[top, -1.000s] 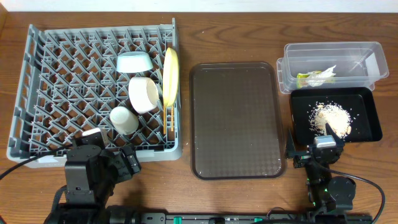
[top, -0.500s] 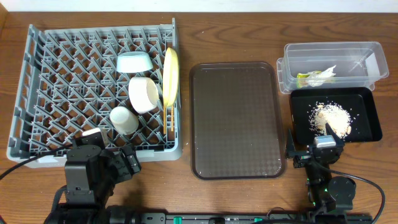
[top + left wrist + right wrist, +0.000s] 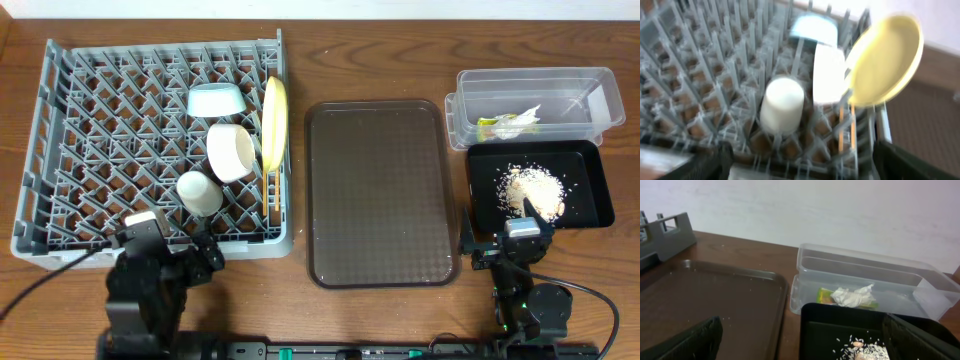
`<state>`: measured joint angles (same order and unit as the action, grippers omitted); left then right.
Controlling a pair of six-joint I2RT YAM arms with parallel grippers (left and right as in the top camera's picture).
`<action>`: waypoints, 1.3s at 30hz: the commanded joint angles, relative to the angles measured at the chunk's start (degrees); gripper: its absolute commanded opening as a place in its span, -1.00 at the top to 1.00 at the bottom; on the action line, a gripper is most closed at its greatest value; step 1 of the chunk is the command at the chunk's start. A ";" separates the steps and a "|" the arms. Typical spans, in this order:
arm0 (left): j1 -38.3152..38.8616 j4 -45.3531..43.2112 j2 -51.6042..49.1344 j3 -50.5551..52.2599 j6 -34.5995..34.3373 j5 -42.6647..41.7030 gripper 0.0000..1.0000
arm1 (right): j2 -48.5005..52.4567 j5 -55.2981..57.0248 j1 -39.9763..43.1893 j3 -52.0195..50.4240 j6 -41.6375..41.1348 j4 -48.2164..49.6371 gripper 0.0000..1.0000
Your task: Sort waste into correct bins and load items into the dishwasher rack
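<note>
Rack lay just ahead of your left hand, which gaped wide and empty; cup, blue bowl, white bowl and plate stood in it. Your right hand gaped wide too, holding nothing, rice just ahead, tub beyond.

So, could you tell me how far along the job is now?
Done: the yellow plate, light-blue bowl, white bowl, cream cup and chopsticks sit in the rack; wrapper and snack packet are in the clear tub, rice in the black tray. In hand: nothing; left gripper and right gripper are open and empty. Left: apparently nothing.
</note>
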<state>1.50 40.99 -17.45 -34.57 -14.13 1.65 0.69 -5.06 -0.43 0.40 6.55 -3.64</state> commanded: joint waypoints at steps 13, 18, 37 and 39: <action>-1.53 -39.76 17.35 31.78 8.24 1.38 -0.80 | -0.35 0.52 0.42 -0.09 0.63 -0.26 -0.98; -1.53 -39.23 17.35 34.34 9.84 1.16 -0.80 | -0.37 0.52 0.42 -0.09 0.63 -0.26 -0.98; -1.53 -36.94 17.22 34.34 9.57 -1.01 -0.80 | -0.37 0.52 0.42 -0.09 0.63 -0.26 -0.98; -1.53 -36.94 17.22 34.34 9.60 -1.01 -0.81 | -0.37 0.52 0.42 -0.09 0.63 -0.26 -0.99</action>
<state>0.21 1.61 -0.62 -1.19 -5.67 0.36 0.69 -5.04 -0.43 0.40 6.55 -3.64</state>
